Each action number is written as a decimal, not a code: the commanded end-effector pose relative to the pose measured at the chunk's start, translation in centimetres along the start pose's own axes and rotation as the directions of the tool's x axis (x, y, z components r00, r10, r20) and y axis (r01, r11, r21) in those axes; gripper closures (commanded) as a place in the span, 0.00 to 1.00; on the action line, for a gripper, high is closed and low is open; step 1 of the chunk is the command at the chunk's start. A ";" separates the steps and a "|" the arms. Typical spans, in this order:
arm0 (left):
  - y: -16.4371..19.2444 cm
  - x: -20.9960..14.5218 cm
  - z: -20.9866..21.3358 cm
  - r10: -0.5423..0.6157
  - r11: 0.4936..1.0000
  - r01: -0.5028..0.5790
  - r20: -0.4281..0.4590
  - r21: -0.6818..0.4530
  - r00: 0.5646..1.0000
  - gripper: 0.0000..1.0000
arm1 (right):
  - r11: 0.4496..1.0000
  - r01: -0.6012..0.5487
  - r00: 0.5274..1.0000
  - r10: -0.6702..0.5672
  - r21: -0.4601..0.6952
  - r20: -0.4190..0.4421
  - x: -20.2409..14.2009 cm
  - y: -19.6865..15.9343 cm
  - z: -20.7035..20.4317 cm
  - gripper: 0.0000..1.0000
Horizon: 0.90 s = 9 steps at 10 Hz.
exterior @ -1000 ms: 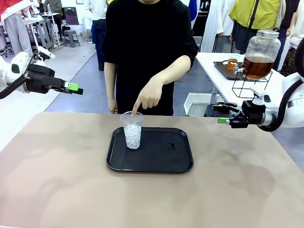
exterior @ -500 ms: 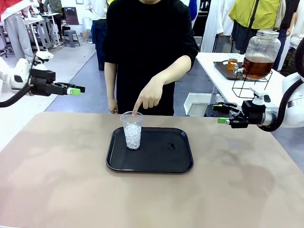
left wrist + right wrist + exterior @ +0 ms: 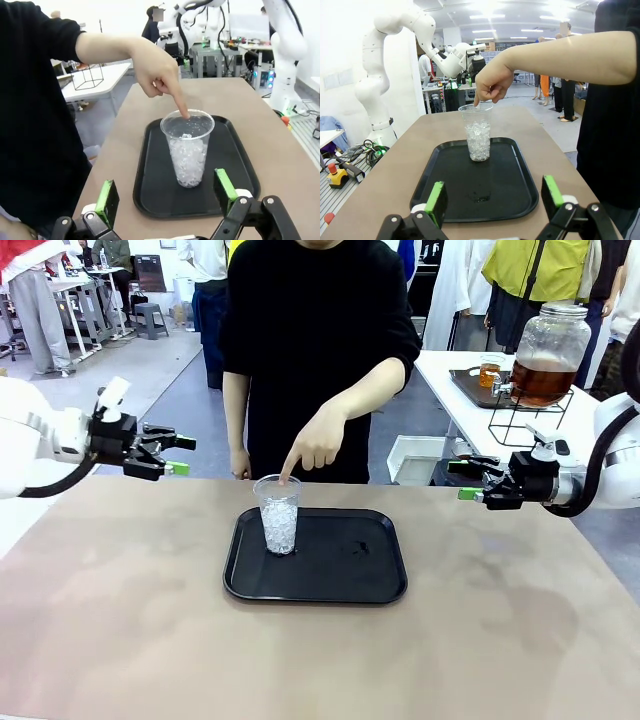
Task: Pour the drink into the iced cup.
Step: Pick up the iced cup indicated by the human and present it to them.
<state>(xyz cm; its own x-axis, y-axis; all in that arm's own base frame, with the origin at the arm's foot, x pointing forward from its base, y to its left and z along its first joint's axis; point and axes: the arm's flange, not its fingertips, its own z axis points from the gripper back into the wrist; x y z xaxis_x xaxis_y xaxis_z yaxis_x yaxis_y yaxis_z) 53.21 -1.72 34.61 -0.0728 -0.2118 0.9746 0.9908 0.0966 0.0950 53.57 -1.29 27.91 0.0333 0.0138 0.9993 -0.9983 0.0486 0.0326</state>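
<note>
The cup (image 3: pixel 279 515), part filled with ice, stands upright on the tray (image 3: pixel 340 585), toward its 10 o'clock corner. A person's hand (image 3: pixel 315 445) points 1 finger down at the rim. The drink (image 3: pixel 540 380) is in the jar (image 3: pixel 548 340), which sits on a wire stand on a second desk (image 3: pixel 437 365), at 2 o'clock from the tray and well apart from it. The left end effector (image 3: pixel 182 456) hovers at 9 o'clock from the cup, jaws wide apart and holding nothing. The right end effector (image 3: pixel 461 480) hovers at 3 o'clock, likewise spread and empty. The step in hand, as judged, is to approach and grasp the cup, since the jar dispenses through a tap. Wait until the hand clears the rim. Align the 2 pads on opposite sides of the cup wall, below the rim and above the tray lip. Close gently, because thin clear plastic likely buckles. Lift vertically and keep the cup upright so no ice spills.
</note>
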 end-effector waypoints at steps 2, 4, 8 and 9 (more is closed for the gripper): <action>-0.6 -1.3 -1.5 -0.015 1.000 0.015 0.059 0.005 0.998 0.00 | 1.000 -0.003 1.000 0.003 0.000 -0.002 0.3 -0.2 0.0 0.00; -0.7 -1.1 -1.4 0.029 0.998 -0.025 0.070 -0.051 0.997 0.00 | 1.000 -0.003 1.000 0.003 0.000 -0.002 0.3 -0.2 0.0 0.00; -0.5 -1.2 -1.8 0.004 1.000 -0.003 0.041 -0.008 0.999 0.00 | 1.000 -0.003 1.000 0.003 0.000 -0.002 0.3 -0.2 0.0 0.00; -0.5 -1.2 -1.8 0.004 1.000 -0.003 0.041 -0.008 0.999 0.00 | 1.000 -0.003 1.000 0.003 0.000 -0.002 0.3 -0.2 0.0 0.00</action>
<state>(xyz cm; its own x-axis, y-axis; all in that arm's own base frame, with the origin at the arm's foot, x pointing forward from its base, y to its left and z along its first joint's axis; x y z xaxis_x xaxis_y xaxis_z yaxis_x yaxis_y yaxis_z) 53.06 -3.17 32.79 -0.0676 -0.1698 0.9832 0.9929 0.0854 0.0830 53.57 -1.29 27.91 0.0333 0.0138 0.9993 -0.9983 0.0486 0.0326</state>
